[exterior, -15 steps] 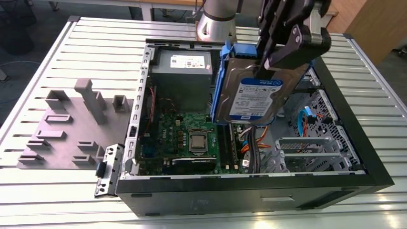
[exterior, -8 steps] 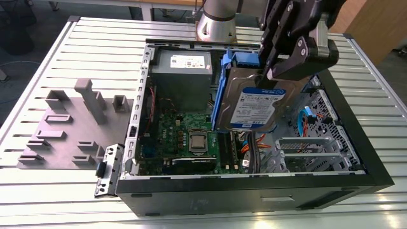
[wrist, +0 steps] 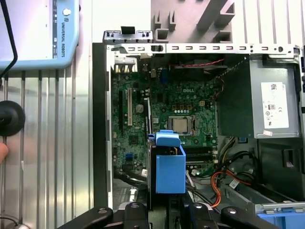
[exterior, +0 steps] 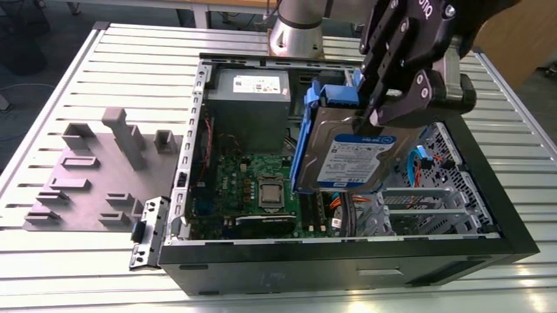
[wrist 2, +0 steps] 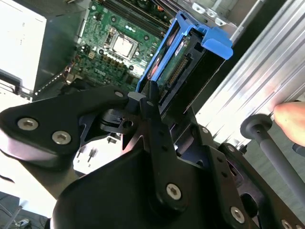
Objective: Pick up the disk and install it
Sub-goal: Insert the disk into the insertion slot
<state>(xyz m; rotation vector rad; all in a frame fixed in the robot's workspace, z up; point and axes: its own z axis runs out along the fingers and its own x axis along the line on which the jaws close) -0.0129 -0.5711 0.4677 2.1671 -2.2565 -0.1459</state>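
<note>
The slatted metal desk (exterior: 104,59) carries an open computer case (exterior: 348,261), which lies on its side with the inner parts facing up. Inside the case the grey power supply (exterior: 252,98) sits at the far end and the green motherboard (exterior: 252,176) covers the floor.

The first half of the task looks done. The disk (exterior: 353,163) is lifted clear and hangs above the case, standing on its edge and a little tilted, over the motherboard. The claw (exterior: 383,111) is clamped on the disk at its upper end. Installing is left, by my judgement, because the disk touches no bay of the case.

The exterior view gives the white-and-blue label and the height above the case. The second wrist view gives the connector row (wrist 2: 177,71) between the blue rails. The first wrist view looks straight down and puts the blue rail end (wrist: 170,167) just beside the processor socket (wrist: 180,125). A person's fingertip (wrist 2: 290,119) is outside the case.
</note>
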